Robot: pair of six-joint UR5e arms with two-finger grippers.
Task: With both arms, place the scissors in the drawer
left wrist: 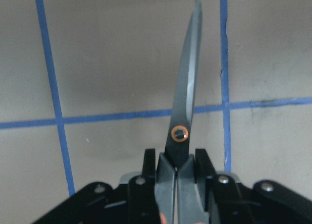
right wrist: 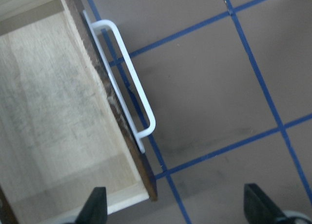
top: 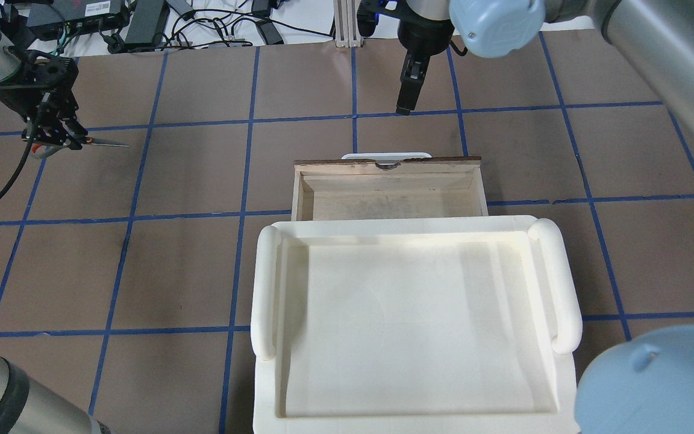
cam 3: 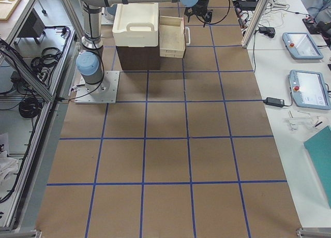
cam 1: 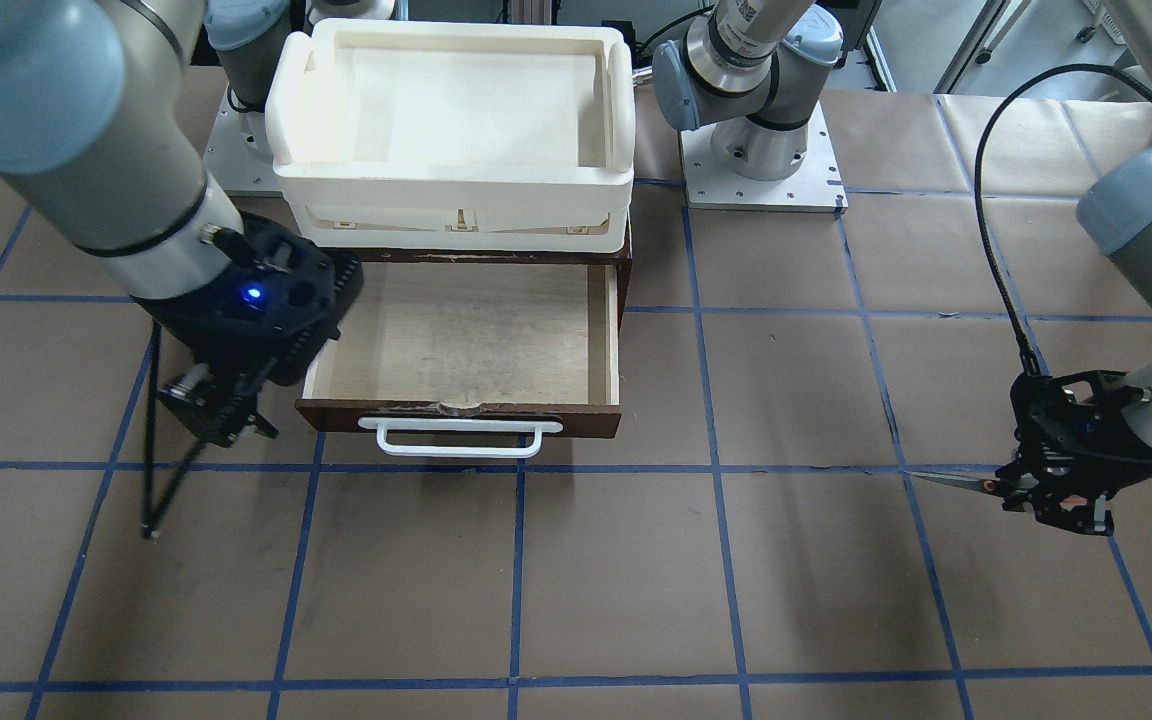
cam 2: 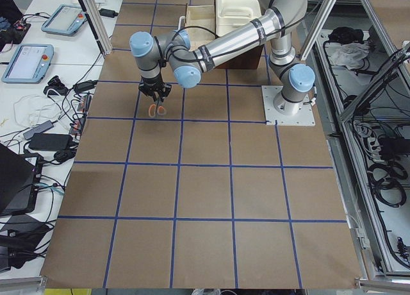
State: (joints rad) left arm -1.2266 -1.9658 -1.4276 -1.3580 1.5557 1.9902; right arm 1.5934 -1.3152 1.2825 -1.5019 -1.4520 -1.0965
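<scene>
- Scissors are not yet stowed. We start from the desk, brown with a blue taped grid, which carries everything.
- Our right arm hangs just beside a front corner of the drawer. Its jaws are spread wide and hold nothing, clear of the white handle.
- Our left arm is well apart from the drawer, over bare desk. Its jaws are clamped on the scissors just behind the pivot.
- White tray sits above and behind the drawer, and it is not our target.
- Drawer stands pulled out, with nothing on its pale wooden floor, so we judge the opening step done.
- Scissors have their blades together, pointing roughly toward the drawer, and are lifted off the desk. We judge that what is left is to carry them across, release them inside, and perhaps push the drawer closed.
</scene>
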